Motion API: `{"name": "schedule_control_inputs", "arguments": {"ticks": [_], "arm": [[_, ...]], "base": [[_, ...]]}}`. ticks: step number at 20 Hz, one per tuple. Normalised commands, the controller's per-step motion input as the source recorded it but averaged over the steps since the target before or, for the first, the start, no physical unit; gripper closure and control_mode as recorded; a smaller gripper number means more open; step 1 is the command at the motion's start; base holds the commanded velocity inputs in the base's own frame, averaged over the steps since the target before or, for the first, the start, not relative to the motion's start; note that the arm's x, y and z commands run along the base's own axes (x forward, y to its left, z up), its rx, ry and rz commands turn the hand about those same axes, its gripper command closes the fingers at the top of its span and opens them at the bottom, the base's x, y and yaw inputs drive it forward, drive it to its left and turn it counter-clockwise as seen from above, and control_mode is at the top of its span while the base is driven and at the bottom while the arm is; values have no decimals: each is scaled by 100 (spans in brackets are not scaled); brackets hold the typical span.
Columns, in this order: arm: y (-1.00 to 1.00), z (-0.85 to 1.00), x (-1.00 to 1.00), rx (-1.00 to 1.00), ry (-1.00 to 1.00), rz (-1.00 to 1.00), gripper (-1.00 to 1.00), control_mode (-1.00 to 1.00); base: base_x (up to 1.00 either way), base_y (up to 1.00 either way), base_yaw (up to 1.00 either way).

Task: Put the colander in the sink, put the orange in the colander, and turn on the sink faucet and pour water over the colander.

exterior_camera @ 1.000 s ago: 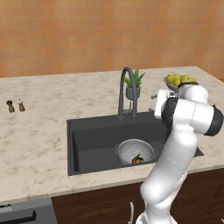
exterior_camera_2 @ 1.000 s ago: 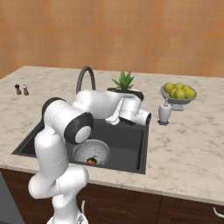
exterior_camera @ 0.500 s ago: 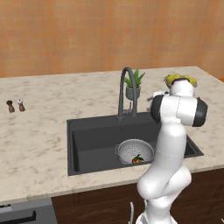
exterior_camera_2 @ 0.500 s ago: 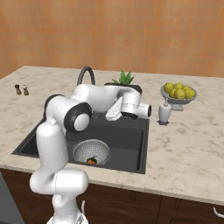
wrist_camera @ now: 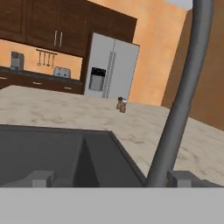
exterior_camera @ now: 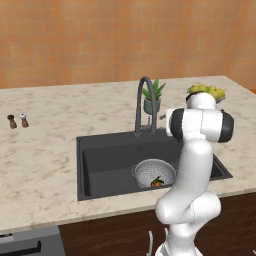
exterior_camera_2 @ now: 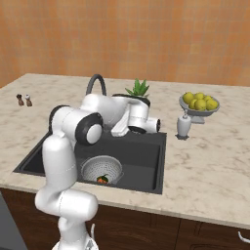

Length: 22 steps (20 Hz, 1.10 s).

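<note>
Since a second ago we have swung our arm farther back toward the tap, so the elbow now stands higher over the right end of the sink (exterior_camera: 100, 165) while everything on the counter (exterior_camera: 45, 165) has kept its place. On the far left of the pale marbled counter stand two small shakers (exterior_camera: 17, 120), one dark and one light, close together and well apart from the sink. Behind the counter runs a warm orange wall. The dark charcoal sink is set into the counter near its front edge, and the colander (exterior_camera: 152, 173) sits in the right half of the basin with the orange (exterior_camera: 157, 182) inside it, toward the near side. The sink faucet (exterior_camera: 143, 102) rises at the far rim of the sink, and our hand (exterior_camera_2: 155, 125) lies just right of its base, fingers spread wide and holding nothing. From the hand camera the faucet's grey neck (wrist_camera: 181, 96) rises close by on the right. A potted plant (exterior_camera: 152, 97) stands behind the faucet. Farther right on the counter is a small white dispenser (exterior_camera_2: 183, 125), then a footed bowl of yellow fruit (exterior_camera_2: 199, 103).
</note>
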Motion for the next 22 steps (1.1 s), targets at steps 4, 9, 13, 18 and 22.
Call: {"name": "schedule_control_inputs", "arguments": {"ticks": [4, 9, 13, 18, 22], "arm": [[1, 0, 48, 2, 13, 0, -100, -100], [0, -24, 40, 3, 6, 0, -100, -100], [0, -45, 36, 0, 3, 0, -100, -100], [0, -10, 39, 0, 7, 0, -100, -100], [1, 0, 41, 0, 14, 0, -100, -100]], "base": [[0, 0, 0], [0, 0, 0], [0, 0, 0], [0, 0, 0], [0, 0, 0]]}}
